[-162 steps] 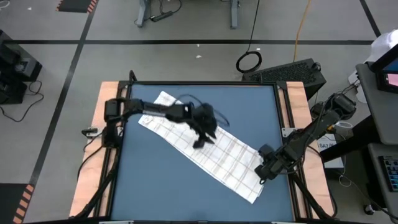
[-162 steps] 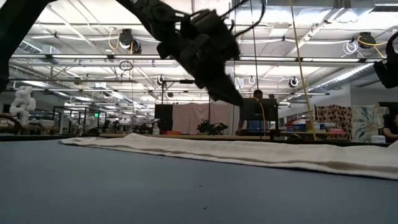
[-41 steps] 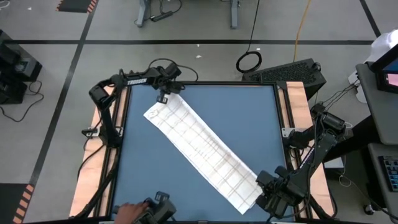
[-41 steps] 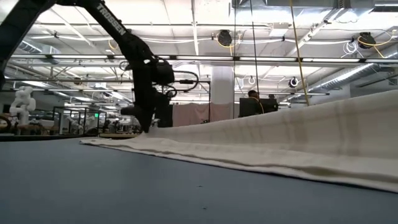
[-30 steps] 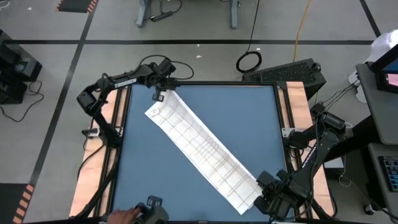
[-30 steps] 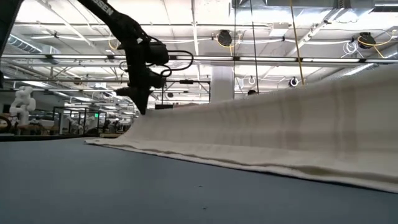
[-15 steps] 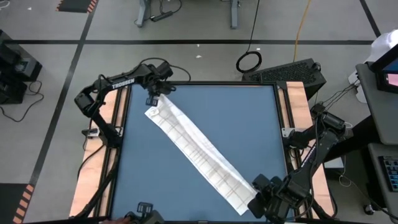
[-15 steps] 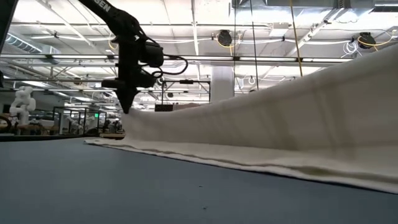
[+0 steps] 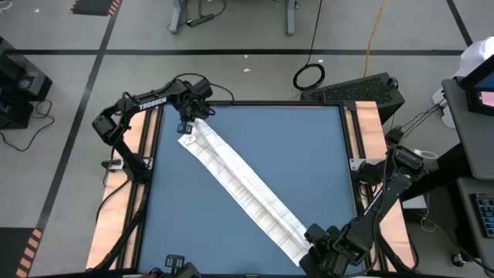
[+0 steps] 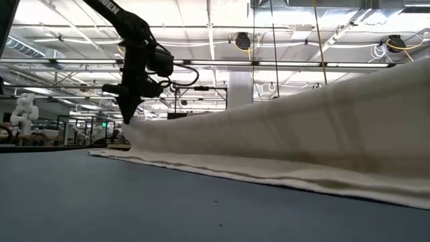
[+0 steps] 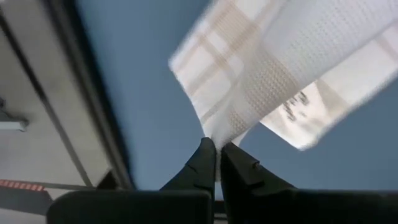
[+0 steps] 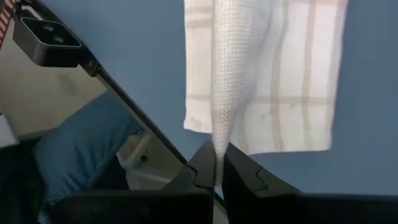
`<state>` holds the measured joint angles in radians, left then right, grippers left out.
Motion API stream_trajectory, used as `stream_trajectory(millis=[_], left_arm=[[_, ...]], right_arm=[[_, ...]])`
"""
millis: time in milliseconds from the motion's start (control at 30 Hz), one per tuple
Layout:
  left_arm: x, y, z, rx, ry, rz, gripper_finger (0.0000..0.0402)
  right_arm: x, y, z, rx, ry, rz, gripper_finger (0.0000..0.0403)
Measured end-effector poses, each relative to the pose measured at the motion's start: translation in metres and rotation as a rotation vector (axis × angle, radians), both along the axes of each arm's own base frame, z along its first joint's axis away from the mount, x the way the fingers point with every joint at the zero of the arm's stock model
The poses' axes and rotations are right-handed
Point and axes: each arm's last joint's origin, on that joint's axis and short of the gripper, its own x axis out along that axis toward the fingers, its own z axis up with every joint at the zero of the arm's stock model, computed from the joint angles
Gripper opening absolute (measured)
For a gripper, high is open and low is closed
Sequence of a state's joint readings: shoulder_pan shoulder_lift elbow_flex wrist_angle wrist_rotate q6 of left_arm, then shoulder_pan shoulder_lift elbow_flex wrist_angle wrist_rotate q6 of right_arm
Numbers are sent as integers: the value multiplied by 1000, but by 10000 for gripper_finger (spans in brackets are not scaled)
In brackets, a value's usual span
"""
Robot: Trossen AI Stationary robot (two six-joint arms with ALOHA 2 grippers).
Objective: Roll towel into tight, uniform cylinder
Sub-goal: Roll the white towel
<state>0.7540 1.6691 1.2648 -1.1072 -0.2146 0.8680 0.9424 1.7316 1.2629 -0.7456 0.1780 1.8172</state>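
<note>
The white towel [image 9: 239, 181] with faint grid lines lies as a long band slantwise on the blue table [image 9: 309, 139], from far left to near right. Its lower long edge rests on the table [image 10: 201, 169], while the other long edge is raised in a slanting sheet [image 10: 282, 134]. My left gripper [image 9: 186, 126] is shut on the towel's far-left end, also seen in the low view [image 10: 126, 115]. My right gripper [image 9: 315, 238] is shut on the near-right end. My left gripper pinches a gathered corner of the towel's far-left end [image 11: 222, 132] between its two fingers, which point steeply down. That corner is lifted off the table, and the cloth runs away from it fairly taut [image 11: 273, 68]. My right gripper pinches a bunched corner of the near-right end [image 12: 218, 138] between its two fingers, slanting down from above. The corner is lifted, and a flat layer of the towel [image 12: 292, 81] lies on the table beneath it.
Wooden rails frame the table on the left [image 9: 131, 154] and right [image 9: 369, 131]. A small dark device [image 9: 174, 265] sits at the near edge. A person's blue-clad limb [image 12: 87, 146] shows just beyond the table edge by my right gripper.
Both grippers have carried the raised long edge across toward the table's near-left side, my left one toward the left edge and my right one leftward along the near edge, both tipping. The towel shows narrower from above, and its lower edge has stayed on the table.
</note>
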Motion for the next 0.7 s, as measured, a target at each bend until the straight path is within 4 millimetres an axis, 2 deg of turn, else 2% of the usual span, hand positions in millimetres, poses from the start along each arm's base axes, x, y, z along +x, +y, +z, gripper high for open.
stream_trajectory(millis=[300,533,700], left_arm=[[-9,-11,-8,-99,61,80,11],[-8,-13,-8,-100,65,100,11],[-9,-12,-8,-100,65,104,11]], right_arm=[[6,10,-14,13,0,53,9],[7,11,-16,12,-5,57,9],[10,14,-24,3,-9,78,9]])
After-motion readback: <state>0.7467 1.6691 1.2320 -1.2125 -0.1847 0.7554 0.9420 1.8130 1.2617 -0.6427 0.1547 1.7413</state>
